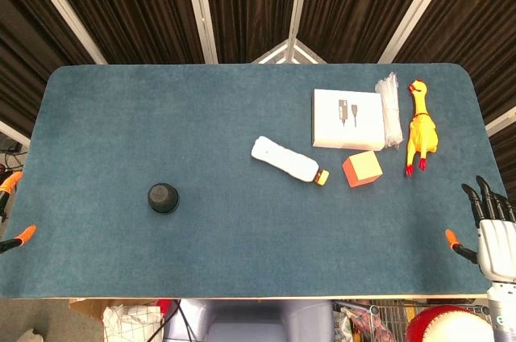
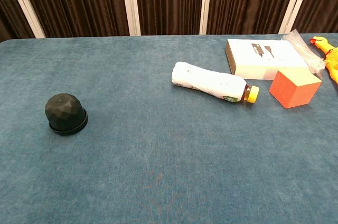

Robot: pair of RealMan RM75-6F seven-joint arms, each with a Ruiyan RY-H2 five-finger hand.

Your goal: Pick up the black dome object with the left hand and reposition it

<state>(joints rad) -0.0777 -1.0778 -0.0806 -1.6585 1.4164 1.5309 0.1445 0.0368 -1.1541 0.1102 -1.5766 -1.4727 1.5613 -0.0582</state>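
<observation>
The black dome (image 1: 163, 198) is faceted and sits upright on the blue table (image 1: 242, 108), left of centre; the chest view shows the dome (image 2: 65, 113) at the left. Of my left hand (image 1: 22, 235) only two orange-tipped fingers show at the table's left edge, spread apart, holding nothing, well left of the dome. My right hand (image 1: 490, 225) hovers above the table's right front corner with its fingers stretched out and nothing in them. The chest view shows neither hand.
A white bottle (image 1: 288, 161) with a yellow cap lies right of centre, next to an orange cube (image 1: 362, 168). Behind them are a white box (image 1: 347, 118), a clear bag (image 1: 390, 106) and a yellow rubber chicken (image 1: 421, 127).
</observation>
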